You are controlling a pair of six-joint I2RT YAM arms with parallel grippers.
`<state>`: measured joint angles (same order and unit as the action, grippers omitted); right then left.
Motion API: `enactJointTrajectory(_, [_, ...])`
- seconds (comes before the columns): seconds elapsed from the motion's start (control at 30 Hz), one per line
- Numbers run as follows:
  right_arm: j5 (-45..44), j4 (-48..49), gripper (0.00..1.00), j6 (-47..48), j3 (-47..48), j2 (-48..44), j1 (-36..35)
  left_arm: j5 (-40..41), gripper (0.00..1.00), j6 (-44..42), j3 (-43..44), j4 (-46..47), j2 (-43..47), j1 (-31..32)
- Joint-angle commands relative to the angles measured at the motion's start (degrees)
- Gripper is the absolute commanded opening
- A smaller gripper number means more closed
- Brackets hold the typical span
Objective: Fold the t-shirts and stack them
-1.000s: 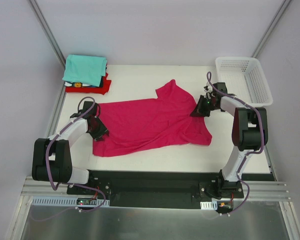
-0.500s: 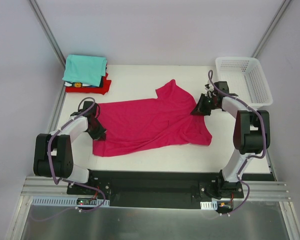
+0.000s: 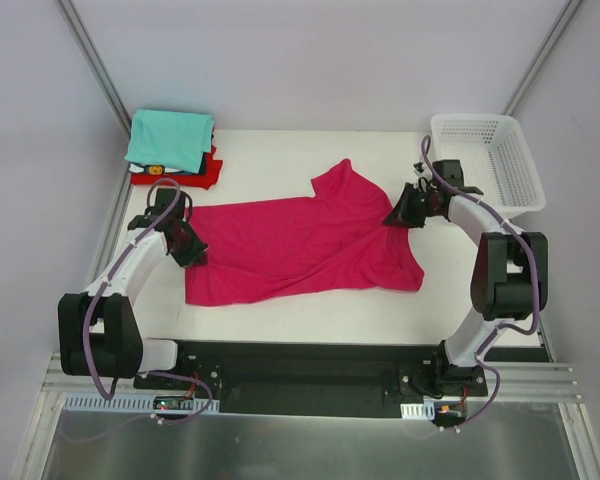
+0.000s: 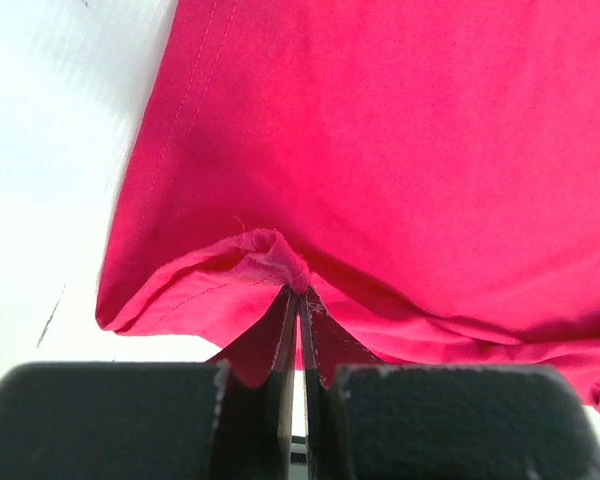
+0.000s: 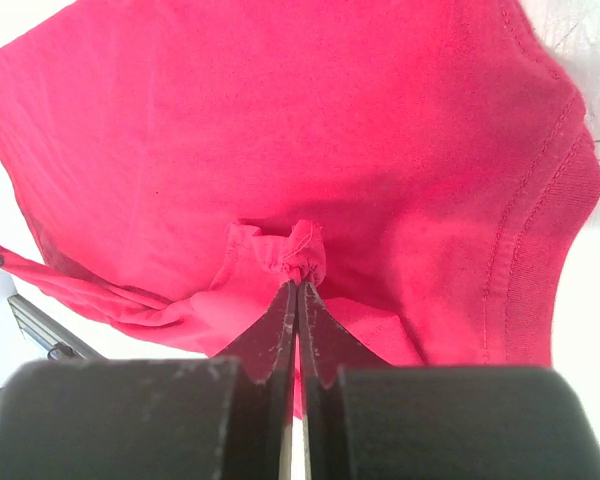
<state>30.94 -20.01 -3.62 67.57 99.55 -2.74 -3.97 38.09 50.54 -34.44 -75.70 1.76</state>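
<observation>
On the table (image 3: 280, 150) lie one pink t-shirt (image 3: 300, 245) and one folded stack (image 3: 170, 140).

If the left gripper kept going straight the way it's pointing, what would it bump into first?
The pink shirt. The left gripper has its jaws shut on a fold of the shirt's edge, and more pink cloth lies straight ahead. What lies past the cloth, the picture does not show.

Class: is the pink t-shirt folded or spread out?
Spread out. The pink t-shirt lies open and wrinkled across the table; the left pincer and right pincer each pinch an edge.
</observation>
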Motion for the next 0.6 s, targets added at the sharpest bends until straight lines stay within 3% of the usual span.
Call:
enactJointTrajectory(0.0, [0.26, -0.64, 0.01, -0.34, -0.33, -4.27, -0.33, -0.34, 0.0, -2.05, 1.49, -4.49, 1.96, -0.62])
enactJointTrajectory(0.3, [-3.6, -2.4, 0.01, -0.86, -2.27, -10.86, 0.19, 0.09, 0.0, -3.46, -2.73, -8.01, 8.29, -0.62])
enactJointTrajectory(0.57, [0.35, -4.51, 0.01, -2.18, -2.0, -15.68, -0.24, -3.59, 0.0, -2.14, -3.17, -9.07, 11.27, -0.53])
